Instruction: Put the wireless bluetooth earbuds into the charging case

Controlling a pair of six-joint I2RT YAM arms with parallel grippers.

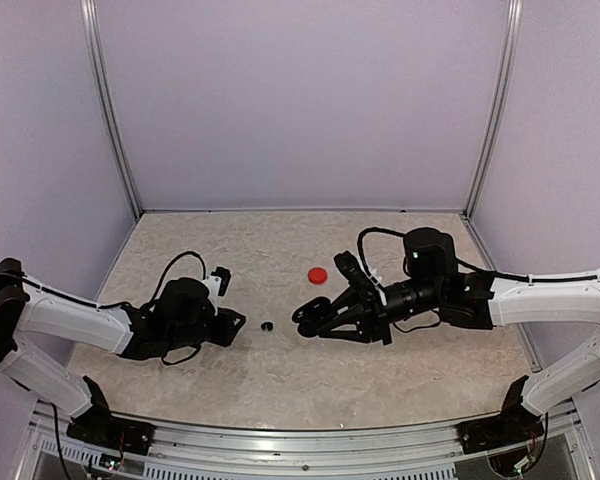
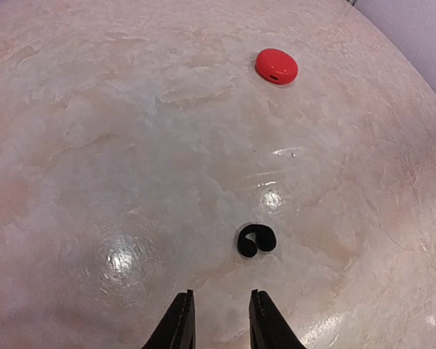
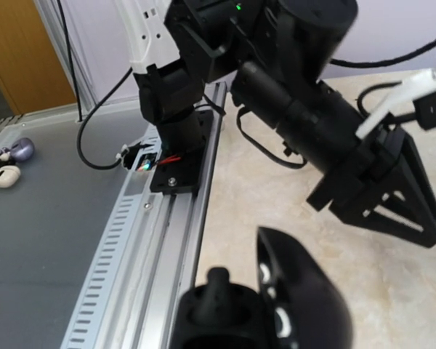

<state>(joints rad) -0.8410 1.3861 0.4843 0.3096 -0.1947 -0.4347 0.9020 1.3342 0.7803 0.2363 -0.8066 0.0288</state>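
Black earbud (image 2: 256,241) just beyond left pincer (image 2: 221,297) (ajar, empty); right pincer (image 1: 312,316) clasps black case (image 3: 309,298).

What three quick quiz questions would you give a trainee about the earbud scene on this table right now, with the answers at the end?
1. True or false: the red charging case lies shut on the table.
2. Relative to the left gripper, the black earbud is: A) clamped between its fingers; B) on the table just ahead of them; C) resting on top of the case.
3. Short answer: which lies farther from the left gripper, the case or the earbud?

Key: 1 true; 2 B; 3 the red charging case.
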